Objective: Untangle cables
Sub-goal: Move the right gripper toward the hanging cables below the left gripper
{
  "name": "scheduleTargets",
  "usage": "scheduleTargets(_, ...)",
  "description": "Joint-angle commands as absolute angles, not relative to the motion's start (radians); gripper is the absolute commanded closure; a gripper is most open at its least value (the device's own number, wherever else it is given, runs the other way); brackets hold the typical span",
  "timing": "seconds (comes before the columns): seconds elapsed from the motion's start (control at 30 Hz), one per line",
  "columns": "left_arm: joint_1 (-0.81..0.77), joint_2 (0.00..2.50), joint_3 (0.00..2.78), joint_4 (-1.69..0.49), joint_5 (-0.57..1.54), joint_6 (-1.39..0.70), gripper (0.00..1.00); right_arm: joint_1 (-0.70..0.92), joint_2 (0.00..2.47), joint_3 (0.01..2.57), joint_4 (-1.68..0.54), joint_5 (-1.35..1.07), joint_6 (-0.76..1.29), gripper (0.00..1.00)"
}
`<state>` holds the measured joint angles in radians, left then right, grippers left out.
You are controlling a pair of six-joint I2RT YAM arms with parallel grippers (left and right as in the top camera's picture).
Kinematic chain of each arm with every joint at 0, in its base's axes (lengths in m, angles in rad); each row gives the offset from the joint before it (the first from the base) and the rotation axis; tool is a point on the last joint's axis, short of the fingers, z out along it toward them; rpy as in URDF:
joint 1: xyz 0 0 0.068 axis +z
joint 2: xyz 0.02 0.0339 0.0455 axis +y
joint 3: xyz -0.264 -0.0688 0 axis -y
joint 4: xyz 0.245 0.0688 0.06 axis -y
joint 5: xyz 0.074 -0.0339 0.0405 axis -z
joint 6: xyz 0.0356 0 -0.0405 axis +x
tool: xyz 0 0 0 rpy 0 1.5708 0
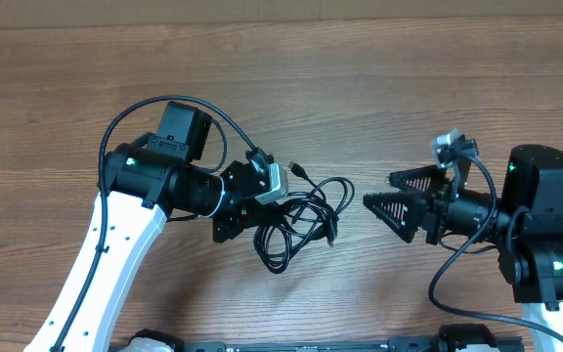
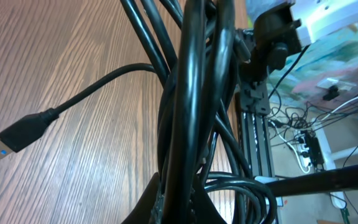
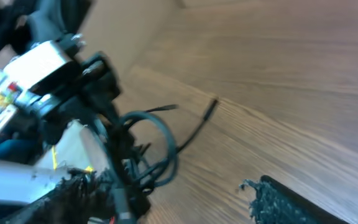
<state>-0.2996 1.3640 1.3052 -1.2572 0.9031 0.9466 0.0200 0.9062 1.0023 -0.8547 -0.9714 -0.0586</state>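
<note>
A loose tangle of thin, glossy black cables (image 1: 296, 220) hangs above the surface, with one flat plug (image 1: 297, 169) poking free. The left tool (image 1: 254, 200) is clamped tight on the bundle (strands fill its camera's view). The right tool (image 1: 379, 192), jaws spread wide and empty, faces it nearby. Separation seems barely begun; next, pinch one free strand and draw it out across the wood-grain surface (image 1: 379, 68).

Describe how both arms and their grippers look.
Left arm: white lower link, black joints, a green light, a thin black cable arching over it. Right arm: black, green lights, a looping black cable. Right gripper: black, triangular, ribbed fingers. Left gripper: black, with a silver-white camera beside it.
</note>
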Motion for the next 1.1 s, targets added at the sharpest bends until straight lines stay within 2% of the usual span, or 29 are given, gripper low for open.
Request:
scheduleTargets(0.0, -0.302, 1.346, 1.326, -1.248, 1.015, 0.974, 0.96, 0.017, 0.904, 1.029, -0.850, -1.158, -0.194, 0.28)
scheduleTargets(0.1, -0.302, 1.346, 1.326, -1.243, 1.065, 0.981, 0.96, 0.017, 0.904, 1.029, -0.849, -1.158, -0.192, 0.38)
scheduleTargets(0.17, -0.302, 1.346, 1.326, -1.241, 1.103, 1.000, 0.96, 0.017, 0.904, 1.029, -0.850, -1.158, -0.192, 0.40)
scheduleTargets(0.8, -0.343, 1.348, 1.325, -1.199, 1.119, 0.991, 0.96, 0.018, 0.904, 1.029, -0.839, -1.184, -0.192, 0.41)
scheduleTargets(1.0, -0.392, 1.355, 1.325, -1.172, 1.119, 0.987, 0.96, 0.018, 0.904, 1.029, -0.840, -1.184, -0.192, 0.54)
scheduleTargets(1.07, -0.399, 1.356, 1.325, -1.170, 1.119, 0.987, 0.96, 0.018, 0.904, 1.029, -0.840, -1.184, -0.192, 0.68)
